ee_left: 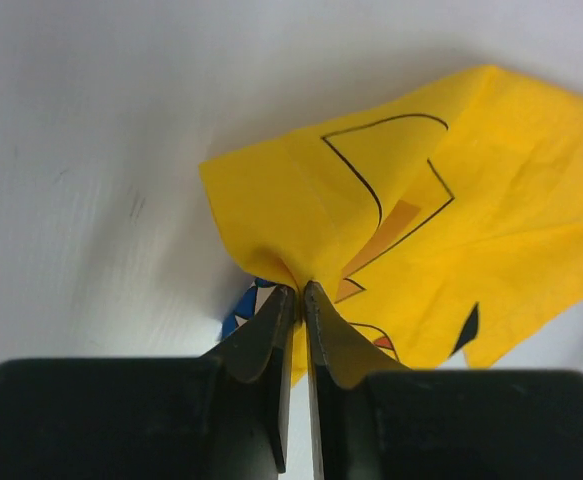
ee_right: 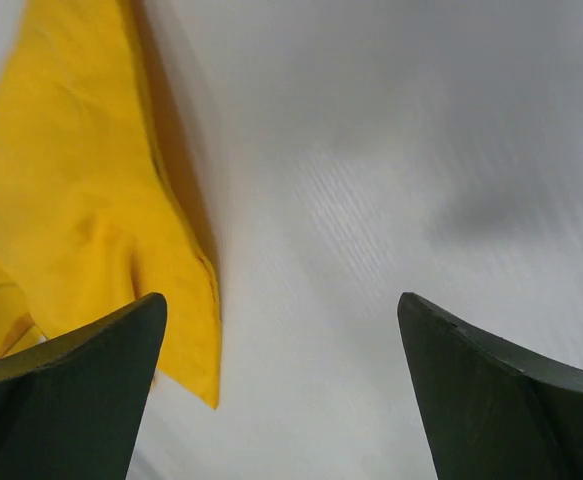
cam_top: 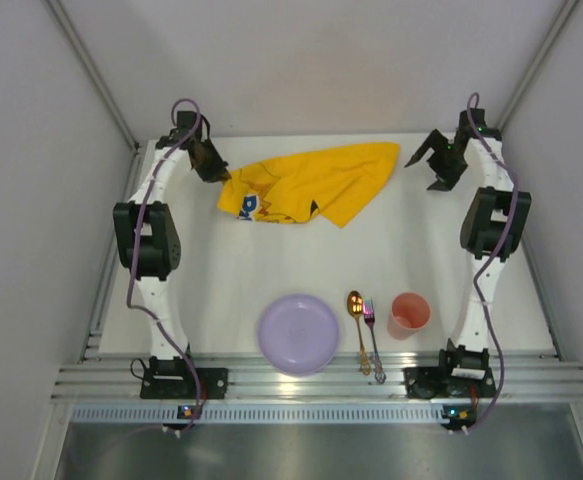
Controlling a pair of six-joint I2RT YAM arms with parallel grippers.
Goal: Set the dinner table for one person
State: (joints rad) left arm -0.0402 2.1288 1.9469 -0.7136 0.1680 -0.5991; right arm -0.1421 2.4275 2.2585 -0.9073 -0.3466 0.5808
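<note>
A crumpled yellow printed cloth mat point(cam_top: 306, 185) lies at the back of the white dinner table point(cam_top: 231, 280). My left gripper point(cam_top: 219, 172) is at the mat's left corner. In the left wrist view its jaws point(ee_left: 299, 288) are pinched on a bunched fold of the mat point(ee_left: 451, 200). My right gripper point(cam_top: 423, 165) hovers just right of the mat's right corner, open wide with nothing between its fingers. The right wrist view shows that gripper point(ee_right: 281, 300) over bare table, with the mat's edge point(ee_right: 91, 200) to its left.
Along the near edge sit a lilac plate point(cam_top: 299, 333), a gold spoon point(cam_top: 356, 310), a fork point(cam_top: 371, 335) and a salmon cup point(cam_top: 409, 314). Aluminium rails point(cam_top: 321, 380) border the front. Grey walls close in on both sides and behind.
</note>
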